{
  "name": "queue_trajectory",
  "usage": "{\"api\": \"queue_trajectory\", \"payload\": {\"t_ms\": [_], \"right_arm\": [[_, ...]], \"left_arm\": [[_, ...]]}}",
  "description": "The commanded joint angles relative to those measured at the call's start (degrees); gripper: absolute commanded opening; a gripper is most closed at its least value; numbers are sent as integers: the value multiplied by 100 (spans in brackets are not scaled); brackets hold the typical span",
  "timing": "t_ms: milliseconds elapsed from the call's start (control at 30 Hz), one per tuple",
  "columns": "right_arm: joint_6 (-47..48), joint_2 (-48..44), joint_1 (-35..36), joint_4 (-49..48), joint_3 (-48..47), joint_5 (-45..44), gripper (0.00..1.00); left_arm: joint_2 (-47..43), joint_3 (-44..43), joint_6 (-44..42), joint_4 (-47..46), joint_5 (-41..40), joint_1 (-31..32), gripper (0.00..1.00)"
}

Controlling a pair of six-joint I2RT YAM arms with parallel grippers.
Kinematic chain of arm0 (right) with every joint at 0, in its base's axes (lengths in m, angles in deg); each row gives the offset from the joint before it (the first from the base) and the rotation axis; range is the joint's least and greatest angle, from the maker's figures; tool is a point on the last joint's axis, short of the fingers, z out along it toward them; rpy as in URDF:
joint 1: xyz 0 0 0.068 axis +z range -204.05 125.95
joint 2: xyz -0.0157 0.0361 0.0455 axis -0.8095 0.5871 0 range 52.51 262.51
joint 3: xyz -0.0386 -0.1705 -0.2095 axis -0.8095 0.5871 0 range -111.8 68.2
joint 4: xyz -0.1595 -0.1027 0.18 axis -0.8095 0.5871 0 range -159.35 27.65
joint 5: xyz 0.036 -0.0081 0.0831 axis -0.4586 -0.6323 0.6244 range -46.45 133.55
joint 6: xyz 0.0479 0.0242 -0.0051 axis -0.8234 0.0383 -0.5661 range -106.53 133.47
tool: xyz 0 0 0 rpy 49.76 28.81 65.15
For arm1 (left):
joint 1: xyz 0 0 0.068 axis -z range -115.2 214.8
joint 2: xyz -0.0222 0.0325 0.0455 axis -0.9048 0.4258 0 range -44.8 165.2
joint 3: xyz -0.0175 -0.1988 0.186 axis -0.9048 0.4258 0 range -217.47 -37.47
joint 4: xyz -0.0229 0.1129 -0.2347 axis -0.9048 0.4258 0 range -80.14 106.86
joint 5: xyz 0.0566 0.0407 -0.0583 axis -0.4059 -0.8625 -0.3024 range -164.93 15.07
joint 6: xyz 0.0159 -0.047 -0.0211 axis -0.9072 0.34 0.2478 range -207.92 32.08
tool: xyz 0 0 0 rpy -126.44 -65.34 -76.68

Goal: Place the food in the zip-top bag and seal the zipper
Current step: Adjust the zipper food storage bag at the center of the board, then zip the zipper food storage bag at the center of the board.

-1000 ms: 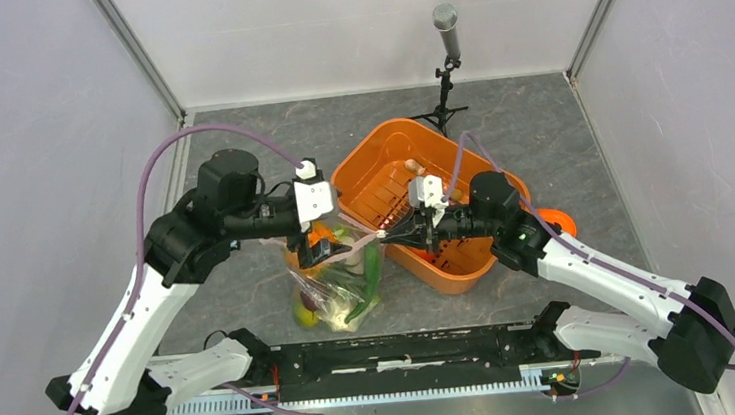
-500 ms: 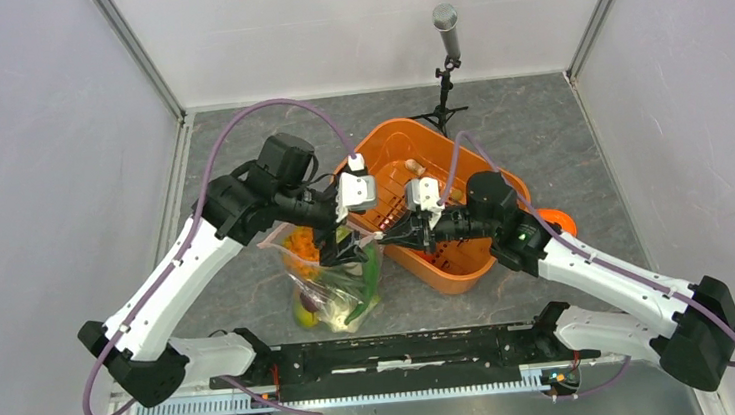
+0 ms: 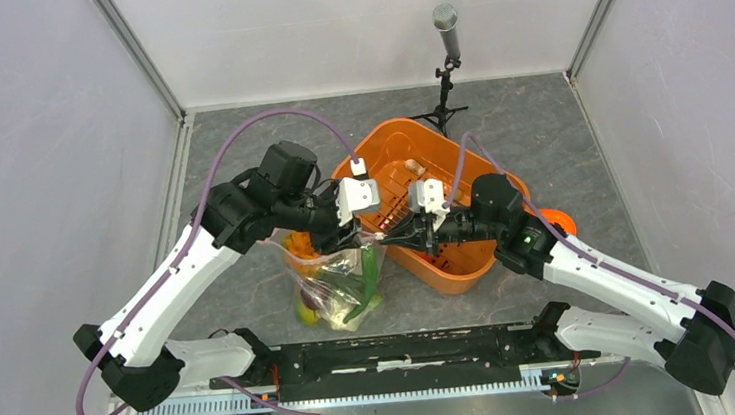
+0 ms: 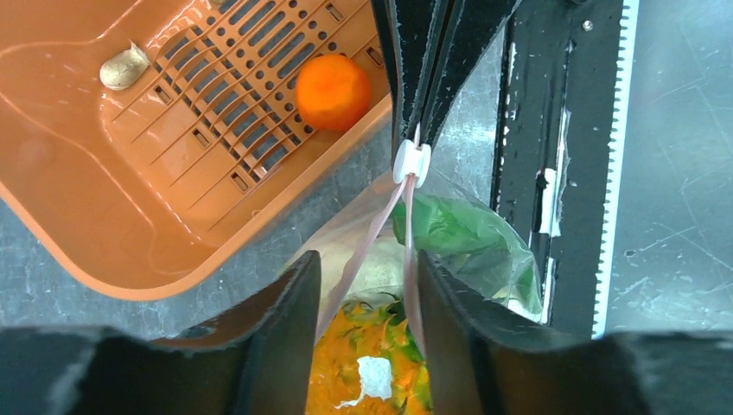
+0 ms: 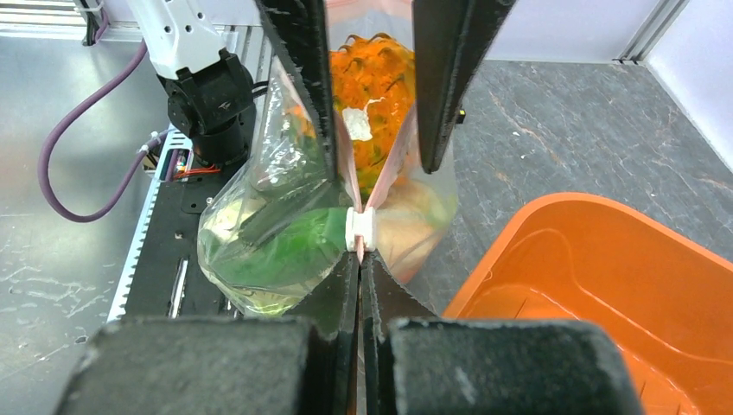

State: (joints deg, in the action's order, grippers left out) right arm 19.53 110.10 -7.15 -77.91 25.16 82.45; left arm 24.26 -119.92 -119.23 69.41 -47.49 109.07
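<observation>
Zip-top bag [image 3: 341, 290] has its zipper [image 4: 411, 164] between left claw [image 4: 367, 266] fingers.

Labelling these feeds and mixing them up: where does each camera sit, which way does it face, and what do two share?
Top external: above and behind the bases, looking down; both arms, the zip-top bag and orange basket show.
Left wrist: on the left arm, looking past the parted left jaws, astride the bag's mouth, at the right jaws.
Right wrist: on the right arm, facing left; the right jaws, shut, pinch the bag, left jaws beyond.
Shared: both wrist views show the white slider.
</observation>
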Motion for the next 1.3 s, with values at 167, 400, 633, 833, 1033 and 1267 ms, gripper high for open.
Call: {"api": "queue_trajectory", "payload": {"t_ms": [167,400,633,833,1033,1267], "right_arm": [[-53,-150,109,-269,-213,-105,0],[-92,-159,140,-360,-196,-187,0],[-132,52,254,-472,-161,-189,22],[-303,59,275,-1076,123,-85,46],[-844,355,280,-1604,98,181,37],[-729,324,285,-1413,191,4,32]], "left_arm": [[-98,-135,250,-93,-408,20,20],[-272,-166,223,-97,-253,20,2],[-661,72,228,-396,224,19,2],[-802,243,269,-616,346,20,2],[-861,299,313,-767,411,20,2],[-1007,432,284,-910,251,20,2]]}}
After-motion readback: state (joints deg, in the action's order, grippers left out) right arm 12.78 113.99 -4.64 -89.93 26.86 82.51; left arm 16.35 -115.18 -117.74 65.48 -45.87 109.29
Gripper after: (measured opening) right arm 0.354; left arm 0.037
